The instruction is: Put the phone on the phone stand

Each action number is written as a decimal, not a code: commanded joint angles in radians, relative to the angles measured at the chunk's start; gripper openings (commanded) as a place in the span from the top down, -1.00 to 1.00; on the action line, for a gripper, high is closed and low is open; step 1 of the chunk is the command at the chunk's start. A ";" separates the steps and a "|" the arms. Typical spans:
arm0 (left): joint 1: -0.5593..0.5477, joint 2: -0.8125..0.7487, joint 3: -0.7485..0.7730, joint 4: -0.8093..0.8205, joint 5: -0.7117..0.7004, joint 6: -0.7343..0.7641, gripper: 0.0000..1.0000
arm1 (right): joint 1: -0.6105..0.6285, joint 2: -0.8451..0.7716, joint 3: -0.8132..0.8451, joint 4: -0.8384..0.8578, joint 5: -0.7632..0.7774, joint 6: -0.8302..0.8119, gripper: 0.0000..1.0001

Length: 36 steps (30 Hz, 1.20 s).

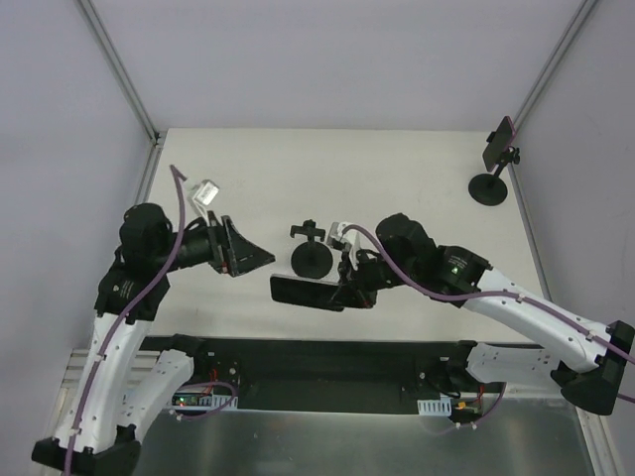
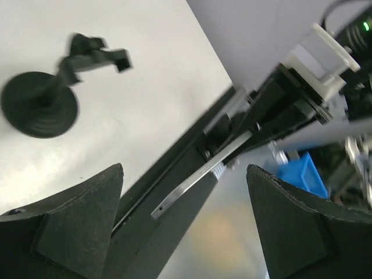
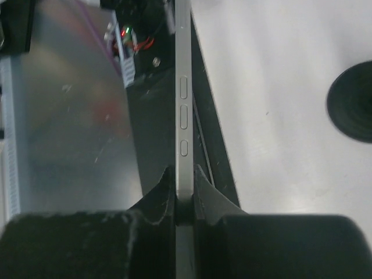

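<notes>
Two-finger grip on the phone (image 1: 308,292), just short of the phone stand (image 1: 312,253).
Pinched the phone by its thin edge in the closed right gripper (image 3: 183,177), at the near edge of the table (image 1: 397,178), just in front of the stand's base and apart from it. Had the left gripper (image 1: 260,258) spread wide with nothing between its fingers, near the phone's free end.

plenty of open table (image 1: 397,178) across the upper middle of the top view, but the centre is cramped: phone stand (image 1: 312,256) just above the phone (image 1: 306,292), left gripper (image 1: 268,260) close on its left, right gripper (image 1: 349,290) reaching in from lower right, second stand (image 1: 493,178) upper right
</notes>
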 commanded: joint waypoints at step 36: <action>-0.726 0.147 0.069 0.199 -0.115 0.278 1.00 | -0.075 -0.152 -0.136 0.305 -0.163 0.222 -0.67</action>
